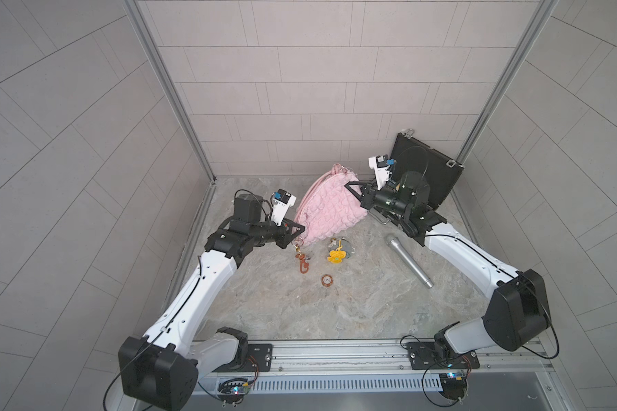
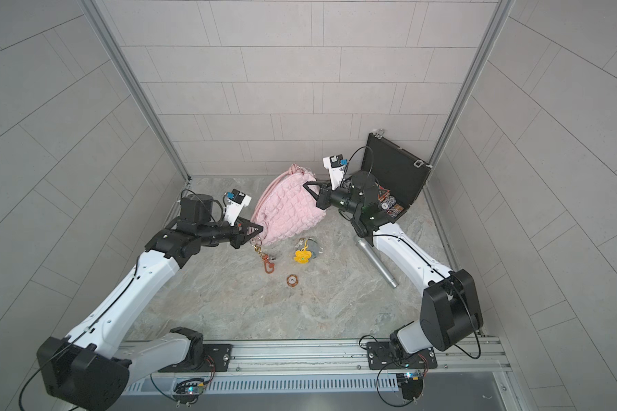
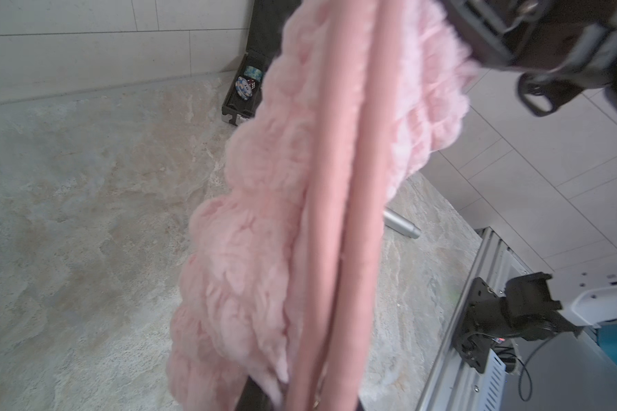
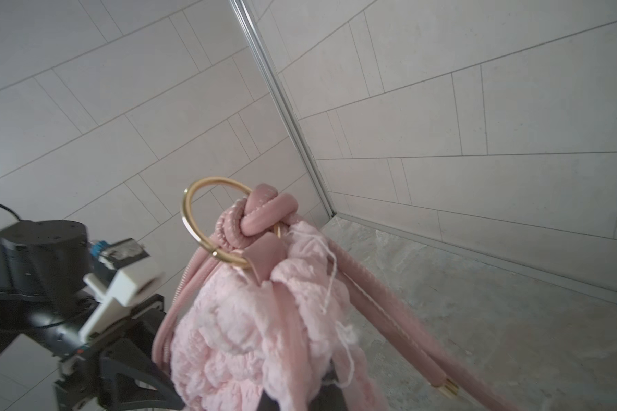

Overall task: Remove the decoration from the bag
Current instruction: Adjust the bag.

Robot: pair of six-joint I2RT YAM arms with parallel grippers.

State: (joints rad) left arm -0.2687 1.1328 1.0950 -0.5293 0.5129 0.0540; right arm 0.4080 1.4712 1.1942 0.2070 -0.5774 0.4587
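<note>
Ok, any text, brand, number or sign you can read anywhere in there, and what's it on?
No text reads clearly in any view.
Loose chip: a mark at its centre, too small to read.
Chips in the black case: striped edges only, no legible number.
Bag and microphone: no label or brand visible.

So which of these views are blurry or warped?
Left wrist view: the bag sits too close, soft and smeared; right wrist view: gold ring fairly crisp, bag fabric below it blurred; both top views sharp, but wall lines bow towards the edges.
</note>
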